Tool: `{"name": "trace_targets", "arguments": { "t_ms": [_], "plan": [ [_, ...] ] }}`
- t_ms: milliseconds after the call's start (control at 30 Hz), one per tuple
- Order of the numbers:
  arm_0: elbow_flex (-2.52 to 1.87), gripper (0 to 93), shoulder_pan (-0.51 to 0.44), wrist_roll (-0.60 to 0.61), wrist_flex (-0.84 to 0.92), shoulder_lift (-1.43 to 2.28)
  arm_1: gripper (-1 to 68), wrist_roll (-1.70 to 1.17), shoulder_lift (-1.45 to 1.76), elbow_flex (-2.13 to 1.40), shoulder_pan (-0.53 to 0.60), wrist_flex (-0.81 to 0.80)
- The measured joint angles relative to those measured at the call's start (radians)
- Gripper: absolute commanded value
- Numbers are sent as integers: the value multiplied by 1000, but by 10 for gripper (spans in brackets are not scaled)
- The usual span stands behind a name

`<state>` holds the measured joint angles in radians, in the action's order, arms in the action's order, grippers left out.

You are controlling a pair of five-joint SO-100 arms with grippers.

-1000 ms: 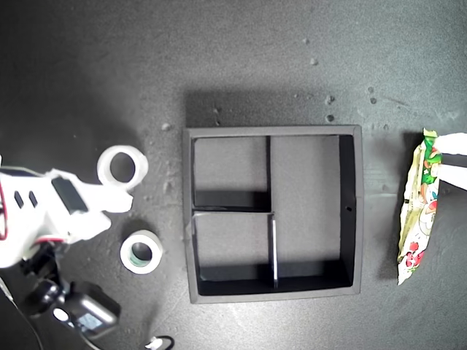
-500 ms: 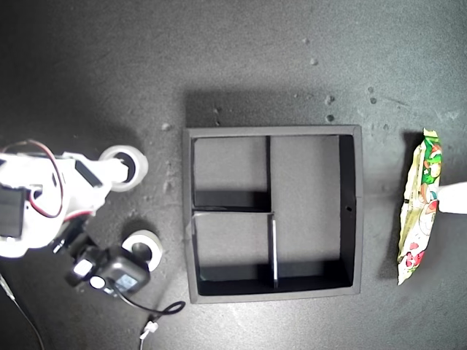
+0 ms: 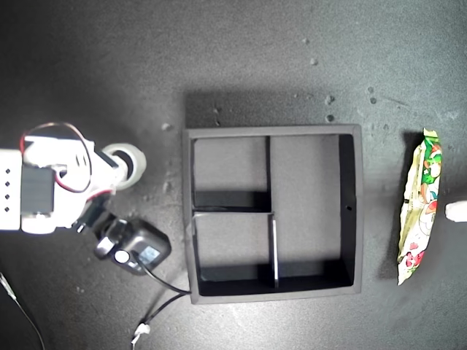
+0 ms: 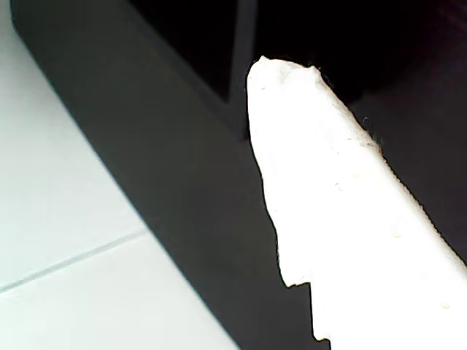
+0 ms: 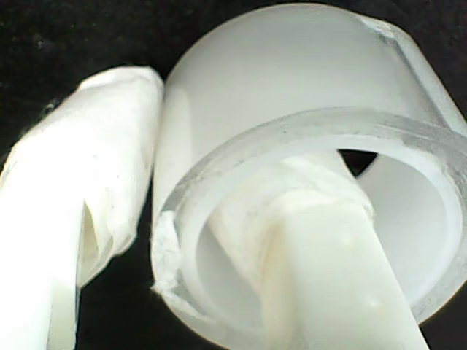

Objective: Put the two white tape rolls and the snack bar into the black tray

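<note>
Dark, speckled counter fills the exterior view, with pale floor beyond its edge in the first wrist view. At the exterior view's left, my second tool pinches the plain white tape roll: one finger runs through the roll's open centre, the other presses its outer wall, so the roll's wall sits clamped between them. The roll rests near the black tray, well clear of its left wall as that view shows it. All three tray compartments hold nothing. The arm's body and camera cover the spot below the roll, so the other tape roll cannot be seen. At the exterior view's right edge, a white tip of my first tool lies just beside the snack bar; whether it is spread I cannot tell.
</note>
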<state>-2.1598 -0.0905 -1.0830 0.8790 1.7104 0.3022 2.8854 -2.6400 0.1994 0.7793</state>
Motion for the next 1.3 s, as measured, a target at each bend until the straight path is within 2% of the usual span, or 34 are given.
{"name": "trace_targets", "arguments": {
  "t_ms": [133,233,400,567,633,800,867,1200,1300],
  "plan": [
    [-3,1,-12,2,15,107,262,26,-356,252,-6,141],
    [-3,1,-12,17,54,242,251,94,-523,308,28,206],
    [55,1,9,75,138,419,253,215,-698,308,86,210],
    [255,1,12,141,216,416,249,272,-871,308,77,206],
    [341,1,11,172,218,382,207,278,-931,308,77,190],
    [546,1,-14,235,225,218,15,281,-966,287,18,112],
    [598,1,-25,244,235,149,0,281,-966,299,3,121],
    [657,1,-15,267,204,-55,-3,281,-968,764,-83,494],
    [719,1,-2,287,193,-137,-4,281,-985,934,-106,529]
  ]
}}
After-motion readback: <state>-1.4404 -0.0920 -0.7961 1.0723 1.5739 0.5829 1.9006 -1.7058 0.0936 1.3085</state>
